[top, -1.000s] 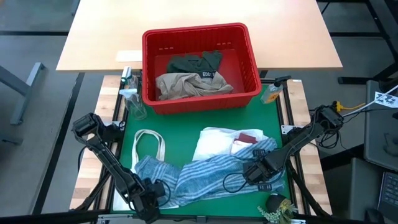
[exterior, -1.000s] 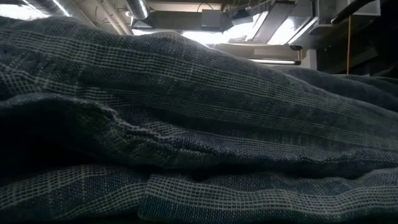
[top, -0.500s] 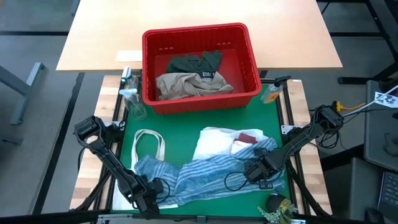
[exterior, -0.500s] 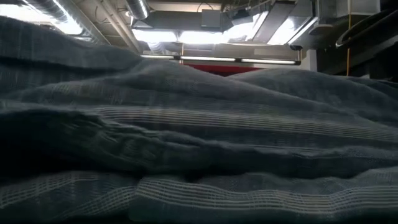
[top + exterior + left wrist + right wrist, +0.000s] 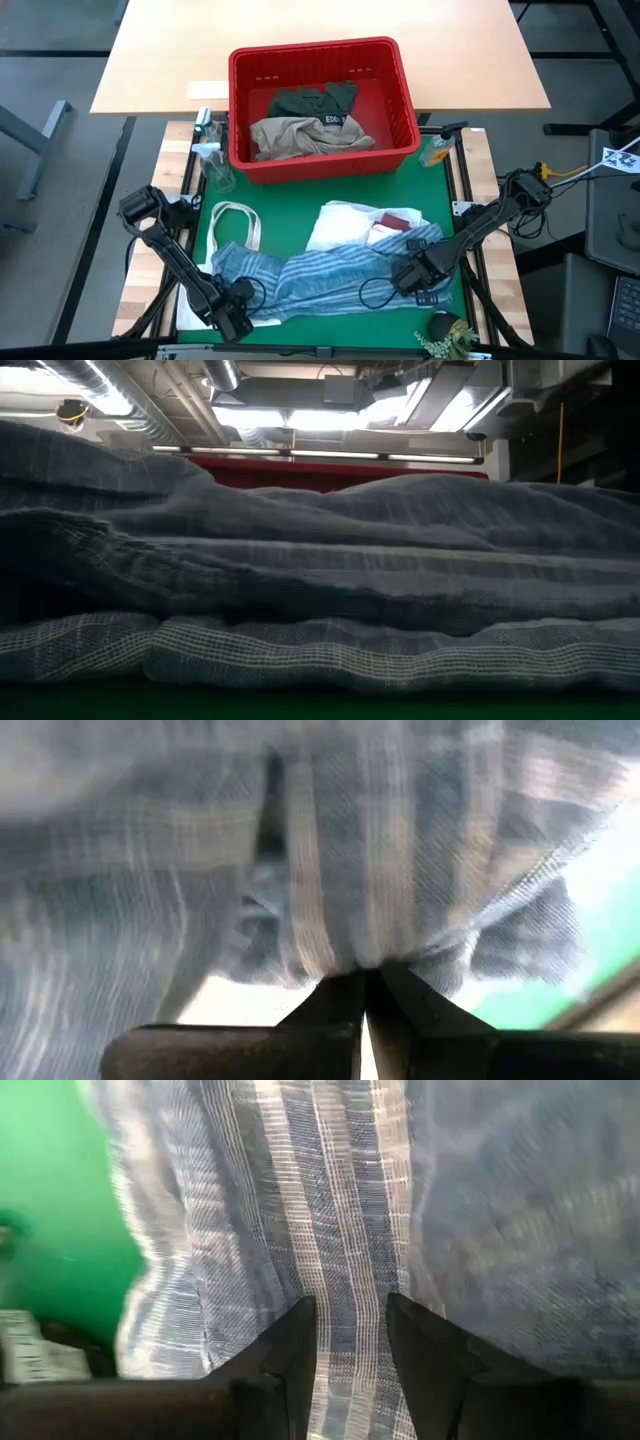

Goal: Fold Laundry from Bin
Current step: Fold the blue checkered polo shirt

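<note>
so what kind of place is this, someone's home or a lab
Most likely a lab or workshop, not a home: exposed ducts run under an open ceiling, the green mat sits on a framed robot bench, and a plain worktable stands behind the red bin.

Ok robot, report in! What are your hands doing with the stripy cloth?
Left tool shut on striped garment. Right tool around another fold of it. Garment on green mat, outside red bin. Nothing blocking.

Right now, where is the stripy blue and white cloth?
In the high view, the blue-and-white striped cloth lies across the green mat's near edge, between both arms, in front of the red plastic basket.
</note>
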`<action>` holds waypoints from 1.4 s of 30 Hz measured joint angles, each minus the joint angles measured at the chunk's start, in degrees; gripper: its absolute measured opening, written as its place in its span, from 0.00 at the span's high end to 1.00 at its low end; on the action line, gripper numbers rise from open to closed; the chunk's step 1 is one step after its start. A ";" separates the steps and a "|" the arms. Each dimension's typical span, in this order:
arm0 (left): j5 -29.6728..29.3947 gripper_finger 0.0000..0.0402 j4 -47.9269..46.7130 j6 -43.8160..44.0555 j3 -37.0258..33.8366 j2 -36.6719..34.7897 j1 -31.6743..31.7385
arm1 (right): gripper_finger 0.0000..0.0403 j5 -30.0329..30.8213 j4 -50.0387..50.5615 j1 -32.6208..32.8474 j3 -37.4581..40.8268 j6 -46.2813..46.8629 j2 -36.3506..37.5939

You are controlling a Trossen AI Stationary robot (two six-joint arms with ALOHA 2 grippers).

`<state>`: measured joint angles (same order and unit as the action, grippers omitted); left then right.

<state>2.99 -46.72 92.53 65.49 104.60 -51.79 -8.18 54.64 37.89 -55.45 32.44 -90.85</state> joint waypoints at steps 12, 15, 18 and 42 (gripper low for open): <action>-1.03 1.00 -0.67 -0.04 6.95 -0.65 -1.26 | 0.69 1.11 8.85 0.01 -8.67 -3.38 0.00; -1.16 1.00 -0.52 -0.06 9.06 -0.65 -1.74 | 0.69 1.04 10.52 0.02 -9.89 -3.00 0.00; -1.63 1.00 1.22 -0.04 10.85 -0.72 -1.97 | 0.69 -0.39 10.39 0.02 -10.20 -2.77 0.00; -24.65 0.70 10.34 0.05 11.59 -0.75 -0.99 | 0.69 -1.95 10.00 0.00 -10.22 3.13 0.00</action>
<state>-21.66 -36.38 92.58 77.08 103.85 -52.78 -10.13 64.64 37.89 -65.67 35.57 -90.85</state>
